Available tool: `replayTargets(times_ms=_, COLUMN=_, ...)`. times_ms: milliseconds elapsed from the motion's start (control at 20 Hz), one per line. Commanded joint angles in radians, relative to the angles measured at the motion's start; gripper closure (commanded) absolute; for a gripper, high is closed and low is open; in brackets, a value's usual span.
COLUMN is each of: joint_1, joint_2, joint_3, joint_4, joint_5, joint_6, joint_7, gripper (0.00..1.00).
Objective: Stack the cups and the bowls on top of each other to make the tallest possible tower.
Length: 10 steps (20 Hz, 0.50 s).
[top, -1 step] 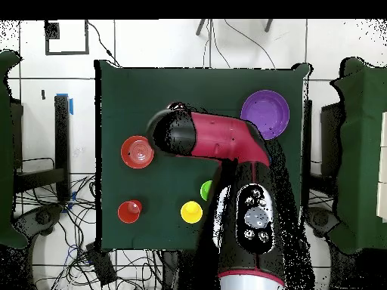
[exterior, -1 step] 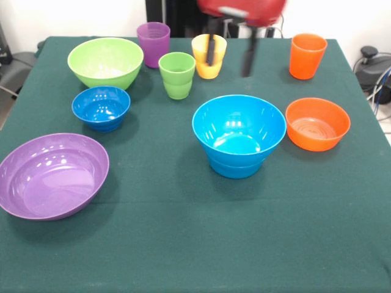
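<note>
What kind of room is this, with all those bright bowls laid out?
Probably a robotics lab or test room. A red robot arm hangs over a green-covered table, loose cables trail across the tiled floor, and plastic cups and bowls are laid out as test pieces.

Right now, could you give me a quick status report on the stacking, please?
Claw open, empty, hanging by yellow cup. No tower yet; large light blue bowl sits in another light blue one. Other cups and bowls apart, nothing blocking.

Square table under a dark green cloth (exterior, -1 step: 183,244), white wall (exterior, -1 step: 79,15) behind it. The floor is pale tile with dark grout lines (top, -1 step: 151,41), and loose black cables (top, -1 step: 53,208) sprawl all over it beside the table. Grey chair-like furniture (top, -1 step: 363,151) sits on either side.
</note>
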Motion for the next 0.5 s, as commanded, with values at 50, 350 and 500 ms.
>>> replayTargets(times_ms=50, joint_1=-0.084, joint_2=0.108, joint_3=0.108, joint_4=0.002, joint_5=-0.113, joint_6=-0.029, joint_7=-0.156, gripper=0.0)
replayTargets(times_ms=350, joint_1=-0.149, joint_2=0.127, joint_3=0.148, joint_4=-0.008, joint_5=-0.161, joint_6=-0.046, joint_7=-0.193, gripper=0.0)
replayTargets(times_ms=500, joint_1=-0.176, joint_2=0.146, joint_3=0.165, joint_4=-0.015, joint_5=-0.183, joint_6=-0.042, joint_7=-0.202, gripper=0.0)
